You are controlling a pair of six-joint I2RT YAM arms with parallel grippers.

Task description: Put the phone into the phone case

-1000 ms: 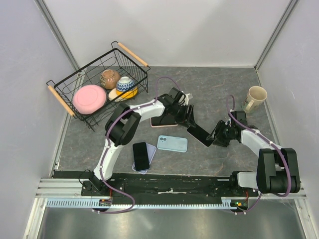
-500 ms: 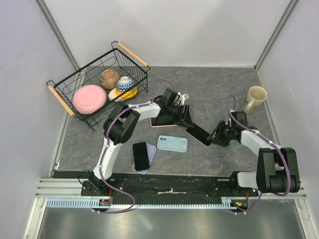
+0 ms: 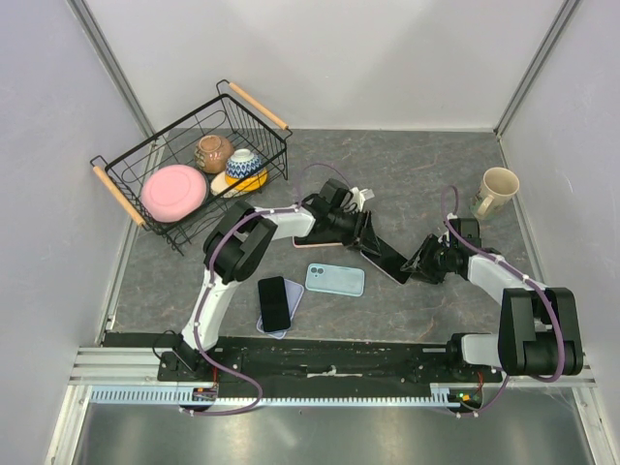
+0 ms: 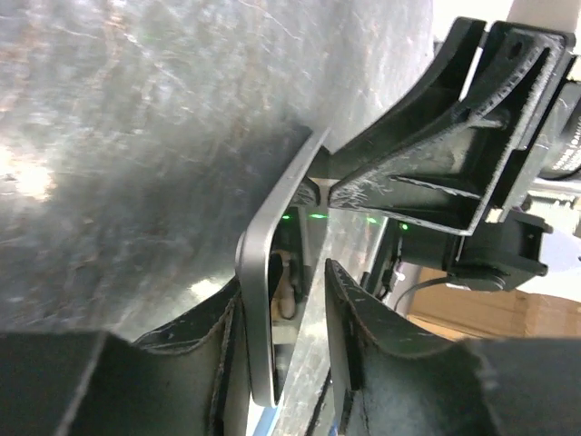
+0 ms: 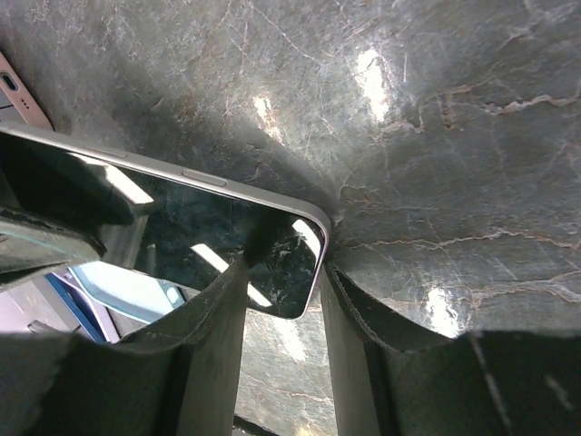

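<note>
The phone [image 3: 387, 260], dark-screened with a pale metal rim, hangs tilted above the mid table between my two grippers. My right gripper [image 3: 418, 268] is shut on its near right corner. In the right wrist view the phone [image 5: 182, 236] has one finger on the glass and one behind its edge, the gripper [image 5: 286, 272] around that corner. My left gripper [image 3: 366, 244] straddles the other end. In the left wrist view the phone [image 4: 259, 272] rests edge-on against one finger of that gripper [image 4: 283, 291], with a gap to the other. A pink-rimmed phone case [image 3: 315, 237] lies partly under the left arm.
A light blue case or phone back [image 3: 335, 279] lies flat in front of the held phone. A black phone on a lilac case [image 3: 276, 302] sits nearer the bases. A wire basket [image 3: 126, 199] with dishes stands back left. A cream mug [image 3: 497, 189] stands at the right.
My left gripper has slid right onto the phone's far end and its jaws have narrowed. The right gripper's jaws have closed in on the phone's corner. The phone has barely moved.
</note>
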